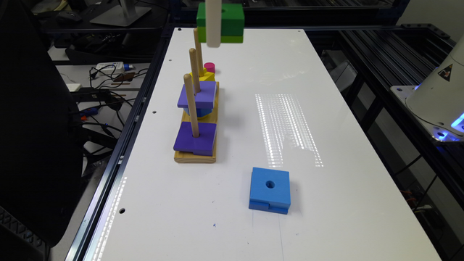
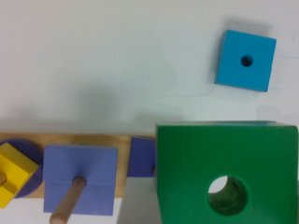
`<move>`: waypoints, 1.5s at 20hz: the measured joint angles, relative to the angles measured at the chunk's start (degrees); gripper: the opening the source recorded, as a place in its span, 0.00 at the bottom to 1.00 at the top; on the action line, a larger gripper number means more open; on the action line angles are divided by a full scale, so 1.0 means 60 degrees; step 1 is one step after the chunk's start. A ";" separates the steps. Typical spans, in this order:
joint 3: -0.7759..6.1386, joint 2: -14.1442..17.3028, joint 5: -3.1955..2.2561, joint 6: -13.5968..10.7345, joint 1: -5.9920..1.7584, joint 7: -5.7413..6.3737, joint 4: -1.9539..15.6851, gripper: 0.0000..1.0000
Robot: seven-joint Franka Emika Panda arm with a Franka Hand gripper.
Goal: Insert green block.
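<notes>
Jaws grasping the smooth square green block (image 1: 228, 22) with round hole, high above the wooden pegs (image 1: 191, 105).

In the exterior view the gripper (image 1: 213, 40) is cut off by the top edge, and its white part hides a strip of the green block (image 1: 226, 22). The wrist view crops that block (image 2: 224, 172) at its bottom edge, blurred, and it covers most of one purple block (image 2: 141, 156). A pink piece (image 1: 209, 67) behind the pegs is perhaps a cylinder.
</notes>
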 joint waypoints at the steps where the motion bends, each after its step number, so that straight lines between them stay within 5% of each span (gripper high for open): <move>1: 0.0000 0.0093 -0.0021 0.0029 -0.0001 0.0000 0.0061 0.00; 14: -0.0003 0.0980 -0.0199 0.0147 -0.0003 0.0006 0.0733 0.00; 30: -0.0003 0.1099 -0.0224 0.0159 -0.0003 0.0006 0.0819 0.00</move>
